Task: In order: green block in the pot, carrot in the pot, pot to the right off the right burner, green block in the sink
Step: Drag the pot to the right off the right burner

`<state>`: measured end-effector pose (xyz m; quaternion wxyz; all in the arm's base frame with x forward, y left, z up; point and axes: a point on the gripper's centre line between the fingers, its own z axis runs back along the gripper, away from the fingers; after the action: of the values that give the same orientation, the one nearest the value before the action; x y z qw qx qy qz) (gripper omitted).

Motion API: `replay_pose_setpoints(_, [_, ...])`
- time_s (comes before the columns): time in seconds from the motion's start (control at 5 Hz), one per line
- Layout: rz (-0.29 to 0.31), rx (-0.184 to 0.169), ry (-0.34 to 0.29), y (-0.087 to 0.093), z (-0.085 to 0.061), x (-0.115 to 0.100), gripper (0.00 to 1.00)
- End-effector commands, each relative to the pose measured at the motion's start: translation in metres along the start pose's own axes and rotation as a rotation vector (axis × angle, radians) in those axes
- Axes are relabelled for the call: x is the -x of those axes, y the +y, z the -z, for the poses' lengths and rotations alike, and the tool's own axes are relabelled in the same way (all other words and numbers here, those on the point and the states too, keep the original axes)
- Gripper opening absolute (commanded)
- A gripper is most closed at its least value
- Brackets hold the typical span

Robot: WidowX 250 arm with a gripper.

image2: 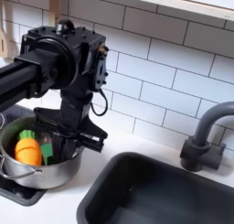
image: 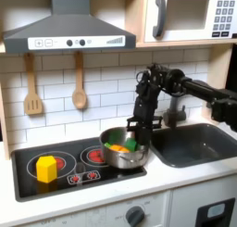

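Your gripper (image2: 57, 147) pointing straight down, clamping the pot (image: 124, 149) rim at its sink-side edge, arm bending overhead from the sink (image: 193, 143) side, carrot (image2: 28, 151) and green block (image2: 29, 134) sitting inside the pot beside the fingers.

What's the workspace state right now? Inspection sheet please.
Surface: black cooktop with red burners, on a white counter.
Job's things: pot at the cooktop's edge on the first exterior view's right; carrot and green block inside it; sink holds nothing seen.
Clutter: yellow block on the burner at the first exterior view's left.
Tool: tool low at the pot's rim, jaws hidden.
Cables: black cable on the arm.
Surroundings: wooden utensils on tiled wall, microwave, faucet.
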<state>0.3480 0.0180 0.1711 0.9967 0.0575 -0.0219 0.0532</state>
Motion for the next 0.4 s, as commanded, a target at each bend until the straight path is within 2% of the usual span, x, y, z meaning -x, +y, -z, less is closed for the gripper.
replay_pose_setpoints(0.0, [0.004,0.012,-0.027,-0.001,-0.007,-0.003,0.0])
replay_pose_setpoints(0.2, [0.027,-0.009,-0.035,0.011,-0.012,-0.006,1.0])
